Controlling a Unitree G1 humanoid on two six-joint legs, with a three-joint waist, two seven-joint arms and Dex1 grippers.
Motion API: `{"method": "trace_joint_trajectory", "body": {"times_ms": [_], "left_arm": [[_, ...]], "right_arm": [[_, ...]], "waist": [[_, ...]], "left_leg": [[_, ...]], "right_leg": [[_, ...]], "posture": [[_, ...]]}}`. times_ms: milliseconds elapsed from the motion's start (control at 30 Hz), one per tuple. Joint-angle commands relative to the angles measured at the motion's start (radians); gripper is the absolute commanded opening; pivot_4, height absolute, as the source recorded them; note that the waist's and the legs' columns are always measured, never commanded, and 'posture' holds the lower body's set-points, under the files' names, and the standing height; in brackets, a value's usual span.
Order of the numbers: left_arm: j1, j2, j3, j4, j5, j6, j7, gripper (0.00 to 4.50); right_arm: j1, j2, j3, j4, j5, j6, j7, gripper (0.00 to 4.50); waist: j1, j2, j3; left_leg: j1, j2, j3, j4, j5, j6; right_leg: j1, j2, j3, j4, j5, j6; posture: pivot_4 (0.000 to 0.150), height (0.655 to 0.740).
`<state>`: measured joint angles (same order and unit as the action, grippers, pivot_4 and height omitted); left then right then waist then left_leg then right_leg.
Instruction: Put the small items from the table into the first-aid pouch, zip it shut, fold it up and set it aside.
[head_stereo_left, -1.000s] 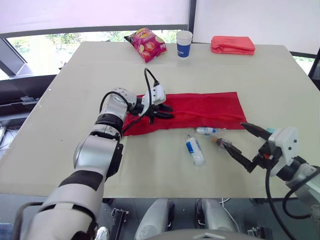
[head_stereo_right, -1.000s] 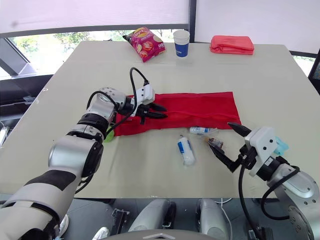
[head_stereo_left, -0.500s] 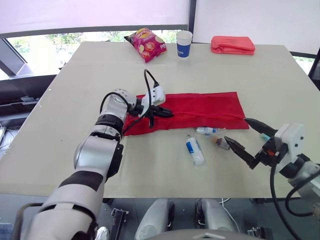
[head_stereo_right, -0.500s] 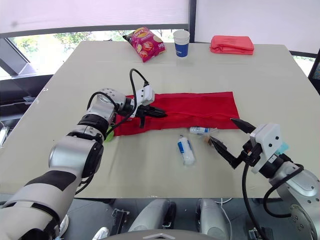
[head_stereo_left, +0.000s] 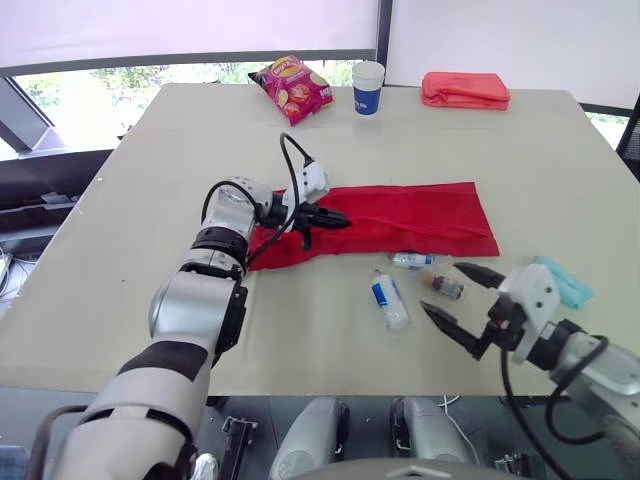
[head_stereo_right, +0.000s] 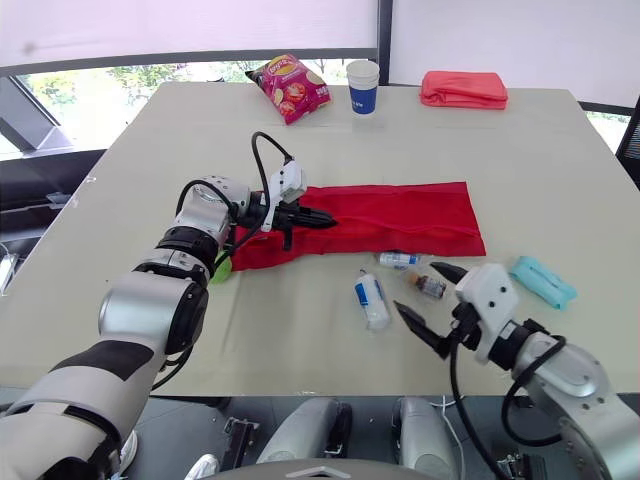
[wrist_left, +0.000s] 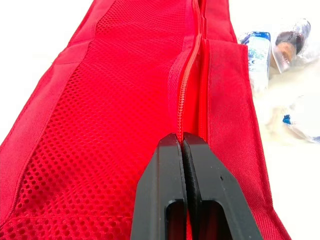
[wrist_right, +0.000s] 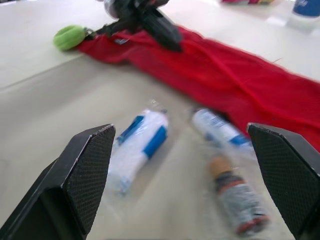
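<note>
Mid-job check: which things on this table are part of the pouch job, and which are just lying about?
Job: red pouch, white-and-blue packet, small tube, brown bottle, teal packet.
Lying about: crisp bag, paper cup, folded red cloth.

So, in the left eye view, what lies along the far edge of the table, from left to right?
snack bag → blue paper cup → folded red bundle
</note>
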<state>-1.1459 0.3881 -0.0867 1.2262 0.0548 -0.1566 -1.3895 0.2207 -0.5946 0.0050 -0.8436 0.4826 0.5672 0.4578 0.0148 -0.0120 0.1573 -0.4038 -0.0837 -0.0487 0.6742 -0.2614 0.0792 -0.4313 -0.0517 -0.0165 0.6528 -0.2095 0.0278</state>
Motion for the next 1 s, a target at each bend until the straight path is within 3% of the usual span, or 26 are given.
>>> {"method": "trace_joint_trajectory", "body": {"times_ms": [33,133,200,333,467,633,1000], "left_arm": [[-0.029,0.026,0.020,-0.044,-0.015,-0.005,0.017,0.02],[-0.026,0.041,0.025,-0.038,-0.015,-0.008,0.042,0.02],[-0.024,0.046,0.029,-0.033,-0.015,-0.011,0.069,0.02],[-0.021,0.049,0.040,-0.029,-0.025,-0.002,0.093,0.02],[-0.020,0.051,0.052,-0.025,-0.028,0.002,0.128,0.02],[-0.018,0.051,0.059,-0.013,-0.017,-0.006,0.178,0.02],[-0.014,0.046,0.048,-0.011,-0.007,-0.023,0.190,0.02]], "right_arm": [[0.073,0.016,-0.015,-0.074,-0.004,-0.051,0.003,4.50],[0.248,0.024,-0.153,-0.064,0.014,-0.205,0.112,4.50],[0.353,0.034,-0.323,-0.014,0.079,-0.294,0.218,4.50],[0.456,-0.003,-0.599,0.113,0.168,-0.431,0.437,4.50],[0.500,-0.056,-0.772,0.164,0.280,-0.435,0.568,4.50],[0.542,-0.116,-0.877,0.150,0.374,-0.373,0.642,4.50],[0.498,-0.154,-0.889,0.152,0.352,-0.337,0.639,4.50]], "waist": [[0.001,0.000,0.000],[0.003,-0.001,0.000],[0.002,-0.001,0.000],[0.001,-0.004,0.000],[0.000,-0.003,0.000],[0.002,-0.004,0.000],[0.005,-0.004,0.000]], "left_leg": [[0.000,0.000,0.000,0.000,0.000,0.000],[-0.001,-0.001,0.000,0.001,0.000,0.000],[0.000,-0.001,0.000,0.001,0.000,0.000],[0.003,-0.001,0.000,0.001,-0.001,0.001],[0.004,-0.001,0.000,0.001,-0.003,0.005],[0.004,0.000,0.000,0.001,-0.004,0.005],[0.003,0.000,0.000,0.001,-0.004,0.005]], "right_leg": [[0.000,0.000,0.000,0.000,0.000,0.000],[0.000,0.000,0.000,0.000,0.000,0.001],[0.000,0.000,0.000,0.000,-0.001,0.002],[0.004,0.000,0.001,0.001,-0.001,0.003],[0.004,0.000,0.001,0.001,-0.002,0.003],[0.004,-0.001,0.001,0.001,-0.002,0.003],[0.004,-0.002,0.001,0.001,-0.002,0.003]], "posture": [[0.150,0.7395],[0.150,0.7395],[0.150,0.7395],[0.150,0.7395],[0.150,0.7395],[0.150,0.7395],[0.150,0.7395]]}}
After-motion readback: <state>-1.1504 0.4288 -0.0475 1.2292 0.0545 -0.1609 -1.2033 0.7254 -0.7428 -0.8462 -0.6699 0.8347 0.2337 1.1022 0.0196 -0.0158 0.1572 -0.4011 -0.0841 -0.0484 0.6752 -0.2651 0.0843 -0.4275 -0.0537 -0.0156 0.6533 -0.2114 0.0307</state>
